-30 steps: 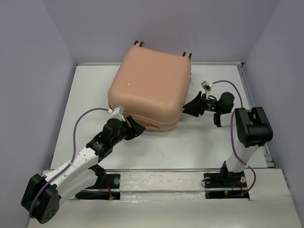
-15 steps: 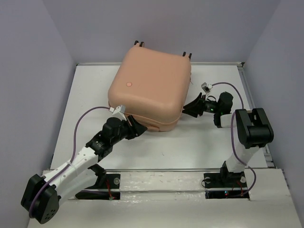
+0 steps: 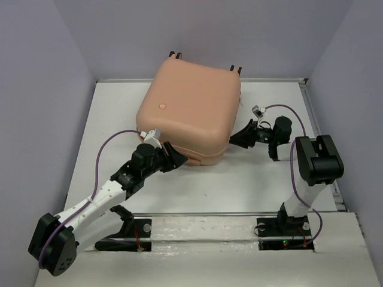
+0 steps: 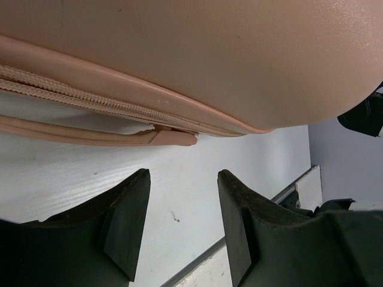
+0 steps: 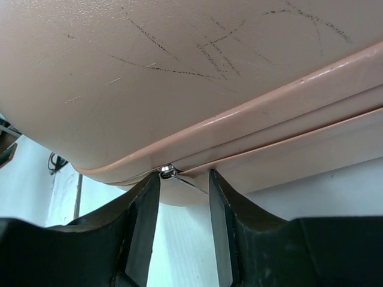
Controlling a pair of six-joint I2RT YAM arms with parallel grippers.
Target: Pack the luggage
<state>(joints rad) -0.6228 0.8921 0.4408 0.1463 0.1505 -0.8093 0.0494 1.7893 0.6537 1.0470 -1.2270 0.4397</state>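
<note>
Luggage: the salmon-pink hard-shell luggage (image 3: 188, 110) lies flat with its lid down. It sits toward 12 o'clock on the table, its far edge reaching the back wall.
Shell: smooth with rounded corners. A small round dot (image 3: 161, 106) marks the top toward 9 o'clock. The right wrist view shows thin dark scratches (image 5: 221, 48).
Wheels: small dark casters (image 3: 175, 54) stick out along the 12 o'clock edge.
Seam: a pink zip (image 4: 90, 98) runs under the upper shell. In the left wrist view a pale gap shows between it and a lower pink strip (image 4: 119, 136).
Left gripper: the left gripper (image 3: 172, 159) is at the case's near edge, about 6 o'clock from its centre. Its jaws are spread, with only bare tabletop between them.
Right gripper: the right gripper (image 3: 239, 136) is at the case's side, about 4 o'clock from its centre. Its fingers (image 5: 140, 209) stand narrowly apart on either side of a small metal zip pull (image 5: 169, 171). Whether they pinch it cannot be told.
Surface: a white table (image 3: 251, 185) with a metal rail (image 3: 203, 213) along its 6 o'clock edge.
Room: plain pale lilac-grey walls (image 3: 36, 89) close in at 9, 12 and 3 o'clock.
Cables: a purple cable (image 3: 99, 161) loops along each arm.
</note>
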